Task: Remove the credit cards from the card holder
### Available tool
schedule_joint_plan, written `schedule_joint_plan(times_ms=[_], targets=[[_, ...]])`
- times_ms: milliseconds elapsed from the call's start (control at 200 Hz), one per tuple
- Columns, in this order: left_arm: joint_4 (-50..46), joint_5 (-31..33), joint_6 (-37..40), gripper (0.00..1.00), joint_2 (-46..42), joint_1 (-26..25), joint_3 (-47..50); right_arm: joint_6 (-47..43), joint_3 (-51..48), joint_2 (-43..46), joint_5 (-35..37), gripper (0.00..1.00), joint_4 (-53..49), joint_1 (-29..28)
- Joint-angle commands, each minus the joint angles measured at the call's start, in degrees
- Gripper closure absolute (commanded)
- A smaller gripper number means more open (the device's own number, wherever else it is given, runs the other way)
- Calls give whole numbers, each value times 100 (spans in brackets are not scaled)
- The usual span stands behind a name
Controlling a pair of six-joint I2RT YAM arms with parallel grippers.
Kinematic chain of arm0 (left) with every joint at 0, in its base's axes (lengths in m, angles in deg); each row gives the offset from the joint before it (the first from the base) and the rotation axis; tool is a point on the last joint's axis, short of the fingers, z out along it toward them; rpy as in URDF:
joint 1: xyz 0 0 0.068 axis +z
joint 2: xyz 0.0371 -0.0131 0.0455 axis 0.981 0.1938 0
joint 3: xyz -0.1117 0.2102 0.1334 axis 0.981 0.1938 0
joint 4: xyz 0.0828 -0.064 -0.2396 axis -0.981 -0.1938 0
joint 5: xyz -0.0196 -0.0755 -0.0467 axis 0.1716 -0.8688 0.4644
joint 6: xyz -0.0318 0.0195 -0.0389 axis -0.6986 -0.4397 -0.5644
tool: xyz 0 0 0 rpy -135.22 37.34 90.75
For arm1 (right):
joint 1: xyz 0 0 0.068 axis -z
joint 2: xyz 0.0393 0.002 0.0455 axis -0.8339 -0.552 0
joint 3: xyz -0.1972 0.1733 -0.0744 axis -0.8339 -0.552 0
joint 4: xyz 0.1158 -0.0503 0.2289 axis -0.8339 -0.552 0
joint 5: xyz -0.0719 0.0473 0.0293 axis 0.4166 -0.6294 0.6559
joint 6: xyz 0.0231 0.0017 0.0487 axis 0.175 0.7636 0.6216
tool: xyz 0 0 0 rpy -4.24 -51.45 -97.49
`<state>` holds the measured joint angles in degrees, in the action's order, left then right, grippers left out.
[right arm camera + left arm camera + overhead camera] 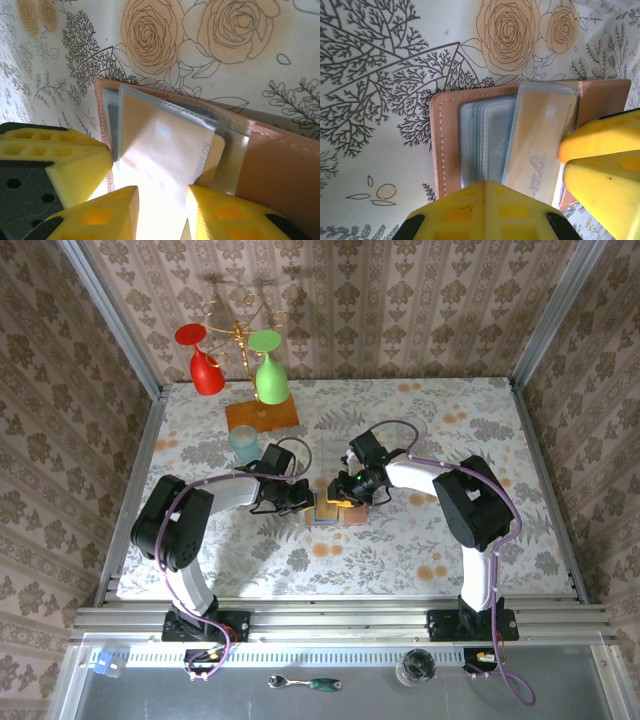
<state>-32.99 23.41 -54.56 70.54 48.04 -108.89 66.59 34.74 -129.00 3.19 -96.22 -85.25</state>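
You are pinning the card holder [335,514], mid-frame, with the left gripper [485,202] pressed together, while the tan card [165,150] is pointing lengthwise down-frame into the right gripper [161,212], whose hold glare is obscuring, possibly a pinch.

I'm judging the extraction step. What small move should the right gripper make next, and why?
Probably close the right gripper on the tan card and draw it back. The card lies between its fingers, seemingly partly out of a clear pocket in the card holder, while the shut left gripper sits at the holder's edge.
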Motion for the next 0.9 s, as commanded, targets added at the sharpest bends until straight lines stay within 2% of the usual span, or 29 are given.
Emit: schedule_joint_plan(times_ms=[0, 375, 615, 895], targets=[[-199, 55, 131, 100, 111, 55, -13, -140, 7, 201, 322, 66, -341, -1], [-360, -18, 177, 100, -275, 64, -287, -48, -118, 475, 92, 66, -194, -1], [-217, -197, 126, 100, 33, -72, -406, 35, -151, 327, -44, 66, -71, 1], [-443, 11, 221, 100, 228, -77, -356, 53, -90, 127, -283, 67, 1, -2]])
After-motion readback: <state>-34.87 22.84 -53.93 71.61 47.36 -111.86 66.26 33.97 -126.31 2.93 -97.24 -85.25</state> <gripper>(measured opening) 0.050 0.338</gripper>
